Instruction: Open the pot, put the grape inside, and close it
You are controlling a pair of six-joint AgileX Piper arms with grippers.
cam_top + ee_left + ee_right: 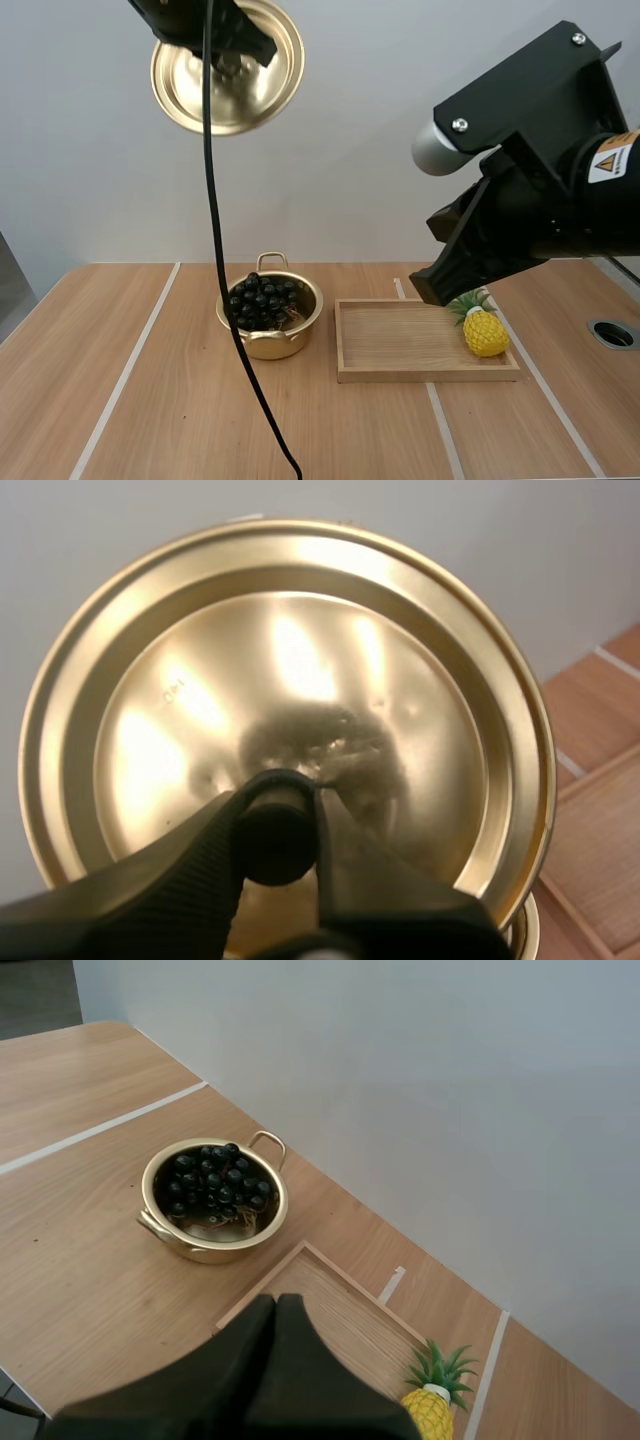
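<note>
- Left jaws clamp the lid (200,85) by its knob (275,835), held high to leave the pot (272,345) accessible.
- Grapes (262,297) lie inside.
- Right jaws pressed together, apparently empty, near the tray (400,340).

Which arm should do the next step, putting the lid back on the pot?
Left. The left claw grips the lid by its knob, raised high; the grapes sit in the open pot. The right claw is shut, empty, over the wooden tray.

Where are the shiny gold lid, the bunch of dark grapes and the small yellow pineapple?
Shiny gold lid (300,670): left wrist view, its inner face.
Bunch of dark grapes (215,1182): right wrist view, middle of the bunch.
Small yellow pineapple (486,333): high view, its yellow body.
</note>
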